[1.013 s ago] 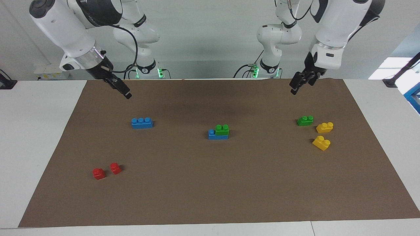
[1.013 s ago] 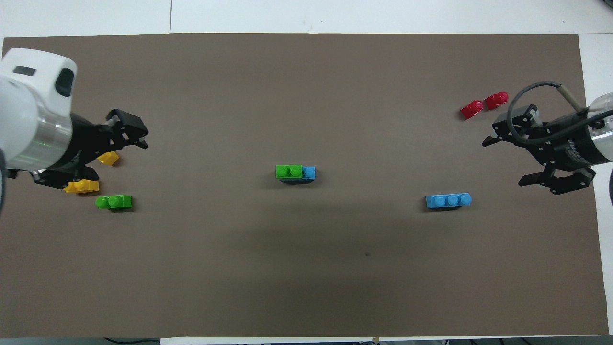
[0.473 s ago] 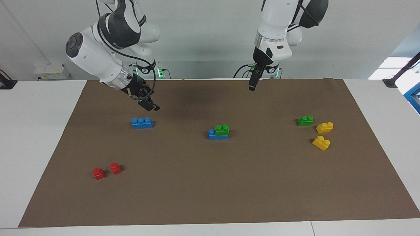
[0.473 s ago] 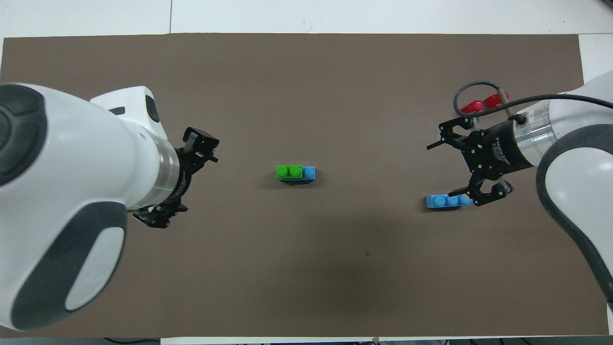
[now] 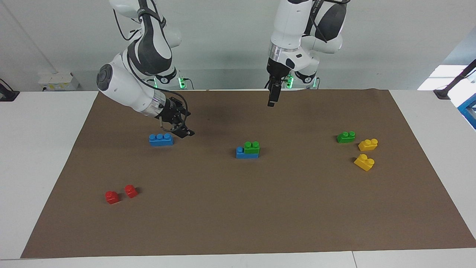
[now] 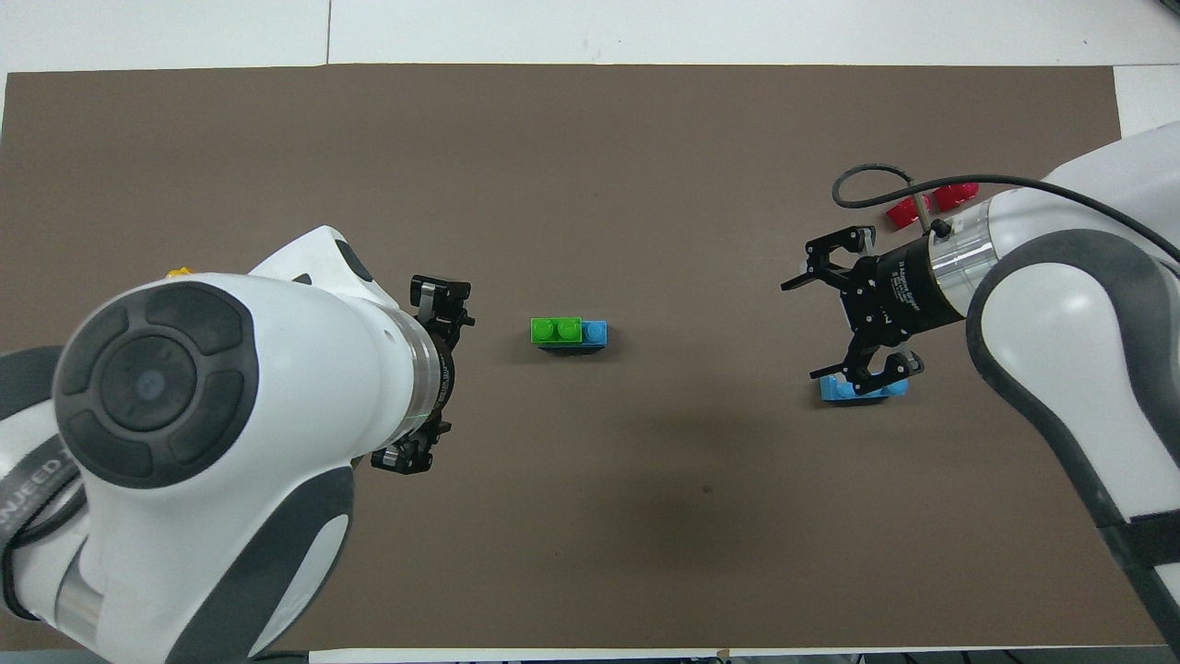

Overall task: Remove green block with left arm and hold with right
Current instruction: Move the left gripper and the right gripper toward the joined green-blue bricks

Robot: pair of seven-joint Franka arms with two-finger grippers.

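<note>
On mat (image 5: 238,208): two green blocks (image 5: 251,147), two blue, two yellow, two red.

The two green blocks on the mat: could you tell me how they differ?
The green block at mid-mat sits stacked on a blue block; the other green block lies directly on the mat, toward the left arm's end, beside two yellow blocks. The stacked one sits square-on, the loose one slightly turned. Both are bright green two-stud bricks.

Overhead, the left arm (image 6: 230,415) hides the loose green block and most of the yellow bricks (image 6: 177,272).
</note>
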